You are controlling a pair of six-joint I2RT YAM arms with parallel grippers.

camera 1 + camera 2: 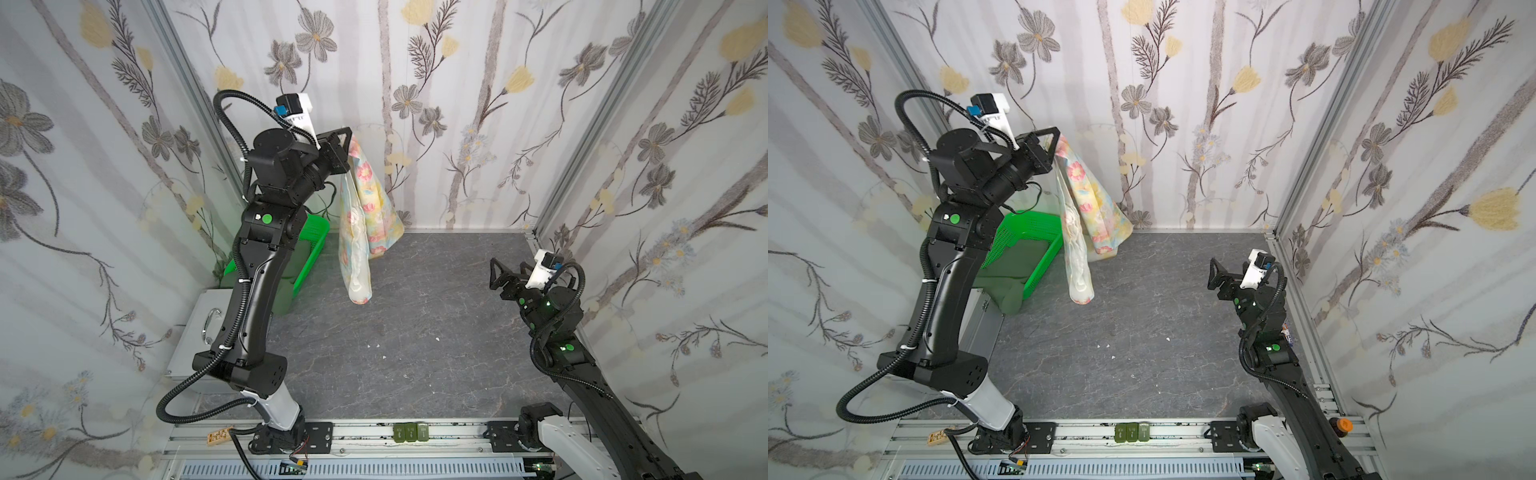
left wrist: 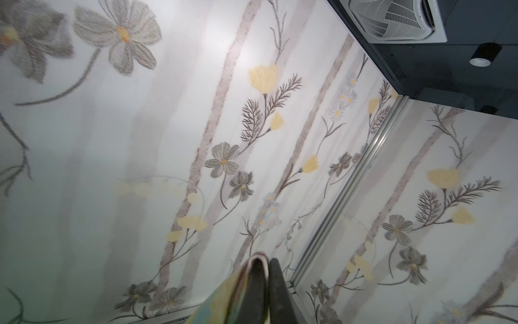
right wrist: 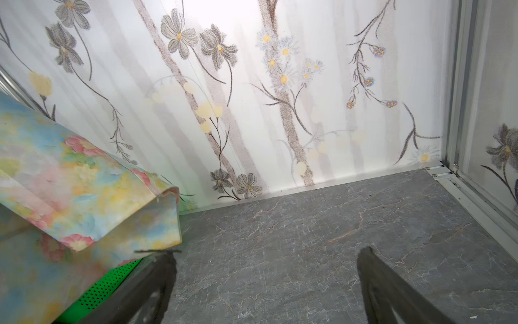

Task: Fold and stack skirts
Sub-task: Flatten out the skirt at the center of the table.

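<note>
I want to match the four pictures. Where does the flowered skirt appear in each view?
Both top views: the flowered skirt hangs from the raised left gripper, left of centre.
Left wrist: only its pinched edge shows, draped over one finger.
Right wrist: it hangs above the green basket, at the left of the view.
Shared landmark: the metal corner post.
</note>
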